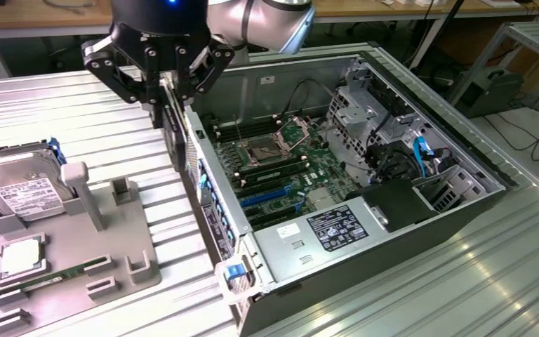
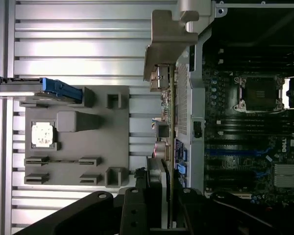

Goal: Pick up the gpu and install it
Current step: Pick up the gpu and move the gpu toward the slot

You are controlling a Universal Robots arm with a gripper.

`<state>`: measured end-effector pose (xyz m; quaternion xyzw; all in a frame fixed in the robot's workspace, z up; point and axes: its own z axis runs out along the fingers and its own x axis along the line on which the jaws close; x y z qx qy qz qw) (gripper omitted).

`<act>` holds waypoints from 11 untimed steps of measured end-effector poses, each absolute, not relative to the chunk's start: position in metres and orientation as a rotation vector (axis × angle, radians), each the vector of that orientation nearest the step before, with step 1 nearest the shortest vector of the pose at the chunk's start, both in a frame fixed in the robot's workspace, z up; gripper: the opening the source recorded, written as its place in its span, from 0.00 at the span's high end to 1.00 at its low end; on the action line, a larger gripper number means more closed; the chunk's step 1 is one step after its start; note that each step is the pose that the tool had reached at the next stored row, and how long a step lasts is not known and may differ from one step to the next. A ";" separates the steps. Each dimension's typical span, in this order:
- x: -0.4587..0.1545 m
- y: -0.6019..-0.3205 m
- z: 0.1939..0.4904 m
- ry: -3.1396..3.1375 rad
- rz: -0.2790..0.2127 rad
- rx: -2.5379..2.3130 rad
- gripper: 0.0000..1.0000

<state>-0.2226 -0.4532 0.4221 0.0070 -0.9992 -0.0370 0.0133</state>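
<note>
My gripper (image 1: 165,83) is shut on the gpu (image 1: 182,140), a dark card that hangs on edge below the black fingers. The card sits just outside the near wall of the open computer case (image 1: 438,210), above the slatted table, on the exterior view's left of the case. The wrist view shows the gpu (image 2: 172,122) edge-on, with its silver end bracket (image 2: 167,44) farthest from the gripper (image 2: 161,208) and its black fan (image 2: 156,176) close to the fingers. Inside the case lies the motherboard (image 1: 283,172), with blue slots (image 1: 264,196) beside the wall.
A grey fixture tray (image 1: 82,253) lies at the exterior view's left. It carries a hard drive (image 1: 22,189) in a blue bracket, a CPU (image 1: 22,256) and a RAM stick (image 1: 50,279). Cables and a drive cage (image 1: 391,140) fill the case's far side.
</note>
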 end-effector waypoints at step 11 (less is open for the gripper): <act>-0.185 -0.453 0.422 -3.113 -0.115 0.022 0.72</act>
